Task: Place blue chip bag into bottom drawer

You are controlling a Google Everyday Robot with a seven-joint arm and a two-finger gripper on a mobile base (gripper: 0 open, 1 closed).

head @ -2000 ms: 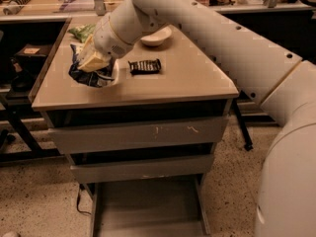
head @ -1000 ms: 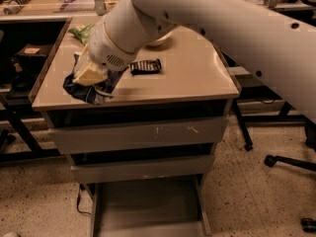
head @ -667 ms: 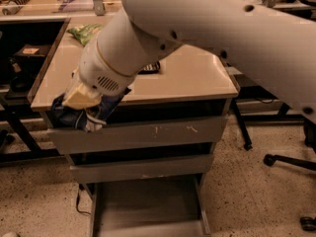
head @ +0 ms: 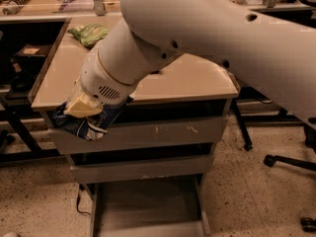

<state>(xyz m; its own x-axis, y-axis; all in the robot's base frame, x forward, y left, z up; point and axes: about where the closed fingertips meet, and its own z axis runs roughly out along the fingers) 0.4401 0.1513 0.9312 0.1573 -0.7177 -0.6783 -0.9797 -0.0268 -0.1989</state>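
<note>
My gripper (head: 81,113) is shut on the blue chip bag (head: 88,123), a dark blue crinkly bag with white lettering. I hold it in the air in front of the top drawer, just past the table's front left edge. The yellowish fingers (head: 83,105) press into the bag's top. The bottom drawer (head: 148,204) is pulled open below, a shallow grey tray with a flat floor, well under and to the right of the bag. My large white arm crosses the view from the upper right.
A green chip bag (head: 90,33) lies at the back left of the tan tabletop (head: 197,78). Two closed grey drawers (head: 148,132) sit above the open one. An office chair base (head: 291,162) stands at the right. Dark shelving stands at the left.
My gripper has carried the blue chip bag off the tabletop, forward past the front edge. The arm now hides the small black bar on the table.
</note>
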